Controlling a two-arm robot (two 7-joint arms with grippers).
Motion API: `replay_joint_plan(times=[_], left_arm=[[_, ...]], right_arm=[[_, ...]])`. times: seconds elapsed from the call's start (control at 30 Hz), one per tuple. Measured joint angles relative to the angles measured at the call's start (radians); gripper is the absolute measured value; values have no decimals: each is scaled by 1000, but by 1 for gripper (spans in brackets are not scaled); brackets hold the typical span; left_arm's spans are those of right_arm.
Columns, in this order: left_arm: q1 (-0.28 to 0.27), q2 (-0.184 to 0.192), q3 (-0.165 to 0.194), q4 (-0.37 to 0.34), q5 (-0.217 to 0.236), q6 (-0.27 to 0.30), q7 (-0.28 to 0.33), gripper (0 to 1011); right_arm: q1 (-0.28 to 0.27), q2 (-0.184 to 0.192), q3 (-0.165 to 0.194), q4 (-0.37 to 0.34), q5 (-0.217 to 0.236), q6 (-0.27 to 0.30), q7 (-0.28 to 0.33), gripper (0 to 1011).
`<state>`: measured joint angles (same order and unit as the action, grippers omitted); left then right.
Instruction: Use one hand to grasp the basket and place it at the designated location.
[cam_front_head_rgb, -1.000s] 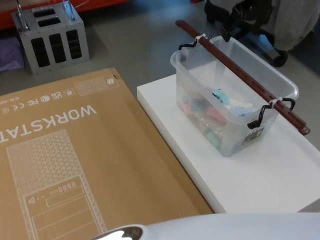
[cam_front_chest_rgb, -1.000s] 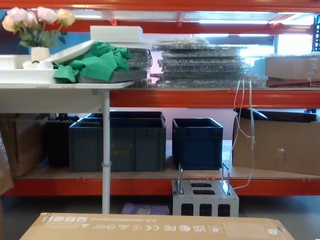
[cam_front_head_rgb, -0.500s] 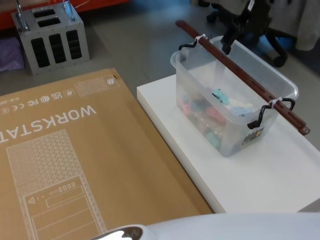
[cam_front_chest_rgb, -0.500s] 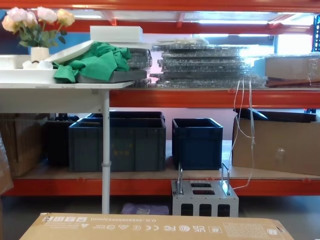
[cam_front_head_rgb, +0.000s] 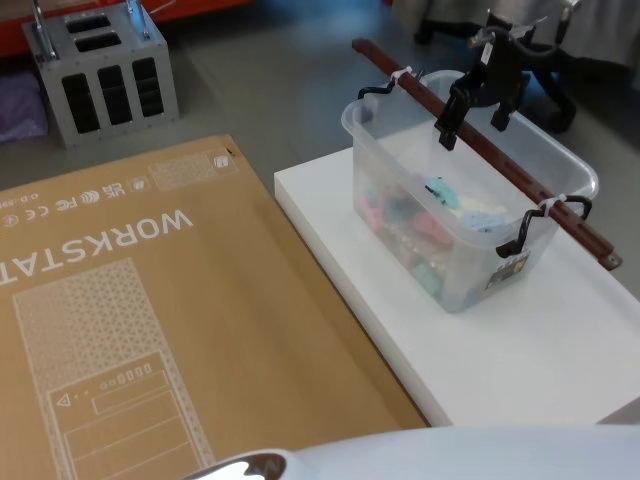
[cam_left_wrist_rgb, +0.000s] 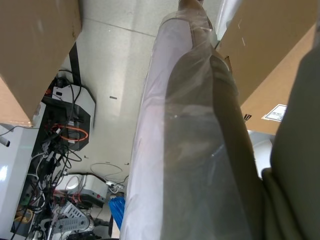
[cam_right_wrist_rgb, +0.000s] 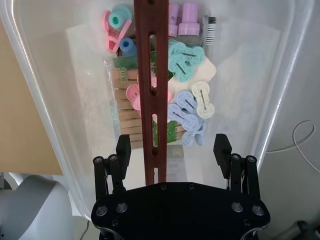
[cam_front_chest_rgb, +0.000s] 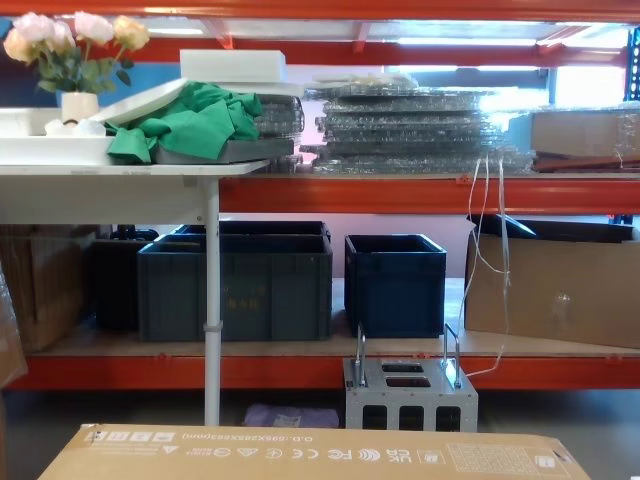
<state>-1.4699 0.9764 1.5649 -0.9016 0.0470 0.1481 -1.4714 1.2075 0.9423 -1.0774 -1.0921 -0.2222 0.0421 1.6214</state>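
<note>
The basket (cam_front_head_rgb: 455, 235) is a translucent whitish tub holding several coloured pegs and clips. It stands on a white board (cam_front_head_rgb: 520, 360) to my right. A red-brown slotted bar (cam_front_head_rgb: 520, 180) runs across its top, tied to black wire hooks (cam_front_head_rgb: 375, 92) at both ends. My right gripper (cam_front_head_rgb: 470, 128) hovers open just above the far half of the bar. In the right wrist view the bar (cam_right_wrist_rgb: 149, 75) passes between the gripper's (cam_right_wrist_rgb: 172, 147) spread fingers, nearer one finger (cam_right_wrist_rgb: 123, 147) than the other, and no pad touches it.
A large flat cardboard box (cam_front_head_rgb: 150, 320) lies left of the white board. A grey metal box (cam_front_head_rgb: 100, 75) with loop handles stands on the floor beyond. Dark blue crates (cam_front_chest_rgb: 235, 280) sit on the lower shelf of the shelving. The left wrist view faces a plastic-wrapped roll (cam_left_wrist_rgb: 180, 150).
My right gripper has come in from the far right and down, from beyond the basket to directly over its bar. The basket has not moved.
</note>
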Motion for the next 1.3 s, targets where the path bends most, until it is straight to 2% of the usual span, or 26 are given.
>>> replay_joint_plan(times=[0.3,1.07,1.3], left_arm=[[0,0,0,0,0,0,0,0],[0,0,0,0,0,0,0,0],[0,0,0,0,0,0,0,0]], right_arm=[[-10,-14,-21,12,23,-18,0,1001],[-18,-8,-48,-18,50,-27,-1,1002],[-16,-29,-64,7,48,-32,-1,1001]])
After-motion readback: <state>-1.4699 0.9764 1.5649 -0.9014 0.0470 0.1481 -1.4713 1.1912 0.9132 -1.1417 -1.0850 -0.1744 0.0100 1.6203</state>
